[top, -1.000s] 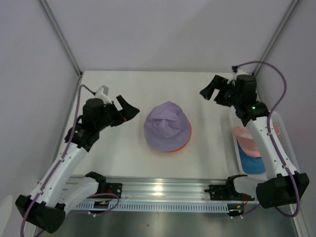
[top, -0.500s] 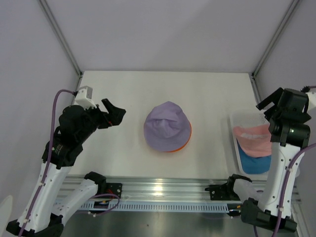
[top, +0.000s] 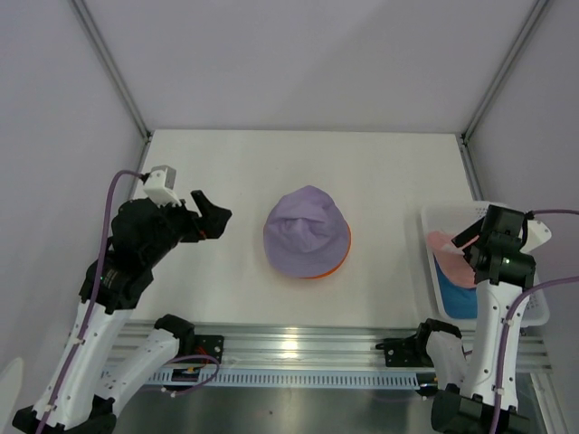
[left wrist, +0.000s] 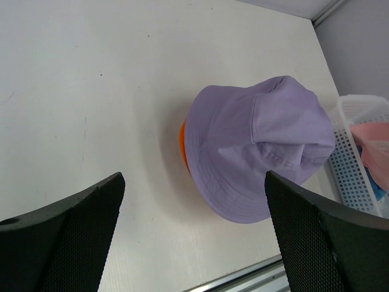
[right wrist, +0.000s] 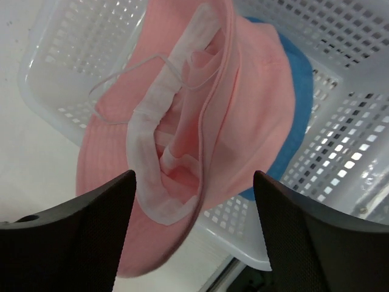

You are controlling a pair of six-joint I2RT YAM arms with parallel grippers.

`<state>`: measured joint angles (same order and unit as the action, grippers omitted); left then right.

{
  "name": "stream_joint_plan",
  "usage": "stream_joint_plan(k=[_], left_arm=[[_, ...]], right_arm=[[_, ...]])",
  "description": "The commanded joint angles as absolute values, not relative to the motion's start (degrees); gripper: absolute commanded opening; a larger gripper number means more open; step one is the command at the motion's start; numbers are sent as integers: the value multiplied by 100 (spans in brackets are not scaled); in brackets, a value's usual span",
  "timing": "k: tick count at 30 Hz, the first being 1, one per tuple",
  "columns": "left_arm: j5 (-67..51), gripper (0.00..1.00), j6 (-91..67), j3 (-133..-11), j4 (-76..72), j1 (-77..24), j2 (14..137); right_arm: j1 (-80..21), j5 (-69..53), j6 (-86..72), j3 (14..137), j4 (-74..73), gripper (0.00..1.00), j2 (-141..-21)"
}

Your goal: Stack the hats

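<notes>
white basket (right wrist: 340,36) sitting at the table's (top: 380,172) right edge, walling in pink hat (right wrist: 243,109), crumpled lining-up, lying over blue hat (right wrist: 298,91). right gripper (right wrist: 194,177) hovering above pink, jaws apart, empty. purple hat (left wrist: 255,152) sitting crown-up mid-table, covering orange hat (left wrist: 182,149). left gripper (left wrist: 193,182) hanging wide apart, left of it.

Left arm (top: 109,289) reared up over left side of worktop (top: 380,172) — left gripper (top: 213,217) aimed toward centre, jaws spread wide. Right arm (top: 493,316) upright by right edge, right gripper (right wrist: 193,179) pointing down — jaws apart, clamping nothing.

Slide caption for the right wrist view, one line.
Open right gripper hovers over the pink hat lying on the blue hat in the white basket.
</notes>
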<state>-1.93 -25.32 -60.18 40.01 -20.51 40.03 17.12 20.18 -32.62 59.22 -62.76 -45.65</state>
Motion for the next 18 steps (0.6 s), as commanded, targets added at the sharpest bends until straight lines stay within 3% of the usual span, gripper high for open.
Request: stream_joint_plan(k=[1, 3, 5, 7, 12, 18], left_arm=[[-264, 99, -2356, -5994, 3867, -2057, 3955], [-281, 100, -2320, -6003, 3928, -2057, 3938], [-281, 99, -2285, -6012, 3946, -2057, 3920], [-272, 100, -2303, -5986, 3911, -2057, 3885], [-614, 99, -2320, -6082, 3823, -2057, 3972], [-1352, 99, -2329, -6267, 3683, -2057, 4297]], right_arm=[[1731, 1777, -3340, 5748, -5443, 78, -4544], [1731, 1540, -3244, 5800, -5292, 60, -4614], [1731, 1573, -3034, 6002, -5264, 24, -4754], [1731, 1748, -2875, 6361, -5413, 0, -4912], [1723, 1399, -1963, 7337, -5388, 0, -5097], [1058, -368, -652, 8840, -5405, 0, -5993]])
